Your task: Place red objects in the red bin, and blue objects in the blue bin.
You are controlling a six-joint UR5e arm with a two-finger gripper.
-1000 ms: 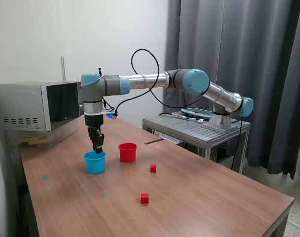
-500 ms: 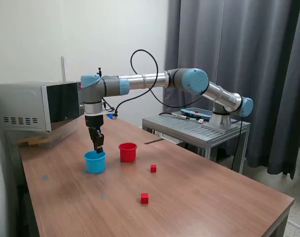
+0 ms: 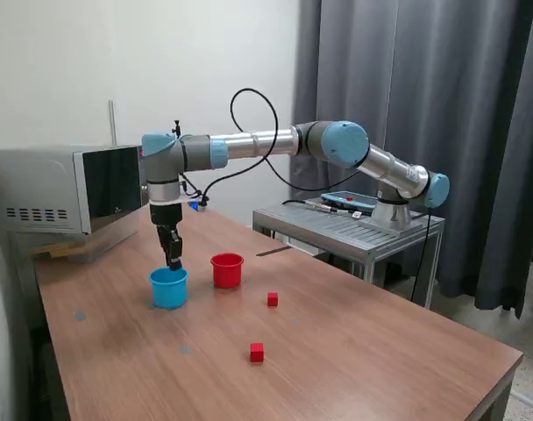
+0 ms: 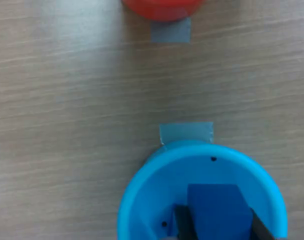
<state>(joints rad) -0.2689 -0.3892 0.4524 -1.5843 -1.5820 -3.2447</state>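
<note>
My gripper (image 3: 173, 259) hangs straight over the light blue bin (image 3: 168, 288), its tips just above the rim. In the wrist view its two dark fingers (image 4: 182, 222) sit flush against the sides of a dark blue cube (image 4: 214, 207), shut on it, inside the mouth of the blue bin (image 4: 142, 192). The red bin (image 3: 227, 270) stands just beside it, toward the exterior view's right, and only its edge shows in the wrist view (image 4: 162, 6). Two red cubes lie on the table, one (image 3: 273, 299) near the red bin and one (image 3: 257, 352) nearer the front edge.
A microwave (image 3: 65, 189) sits at the back on the exterior view's left. A metal stand (image 3: 350, 224) carrying the arm's base and a tablet adjoins the table at the back. Grey tape patches (image 4: 186, 131) mark the wood beside each cup.
The gripper has stayed almost still above the blue bin. The cups and the red cubes have not moved.
</note>
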